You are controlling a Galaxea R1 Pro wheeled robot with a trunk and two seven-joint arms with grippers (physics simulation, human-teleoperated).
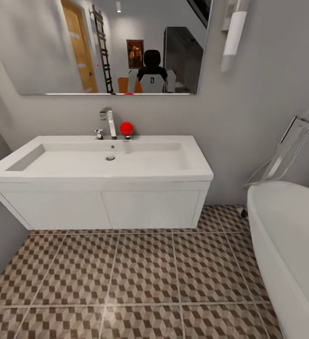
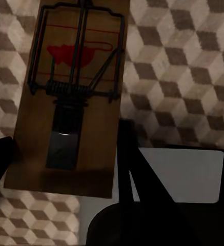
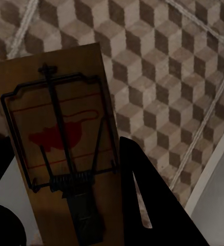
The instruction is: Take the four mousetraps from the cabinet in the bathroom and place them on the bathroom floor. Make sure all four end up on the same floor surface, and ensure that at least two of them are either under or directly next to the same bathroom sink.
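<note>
We see the sink point(image 1: 102, 160) ahead of us, at about 11 o'clock, fixed to the wall. The tap point(image 1: 108, 121) stands at the back of it, at 12 o'clock, with a round ball point(image 1: 126, 128) just beside it on the right. The mirror point(image 1: 112, 44) hangs above the sink. The bathtub point(image 1: 291, 245) sits at about 2 o'clock, near the sink's right end. The bathroom floor point(image 1: 140, 282) spreads in front of the sink and under it. Our left hand point(image 2: 60, 164) holds one mousetrap point(image 2: 70, 97) above the floor. Our right hand point(image 3: 65, 205) holds another mousetrap point(image 3: 60, 148) above the floor too.
</note>
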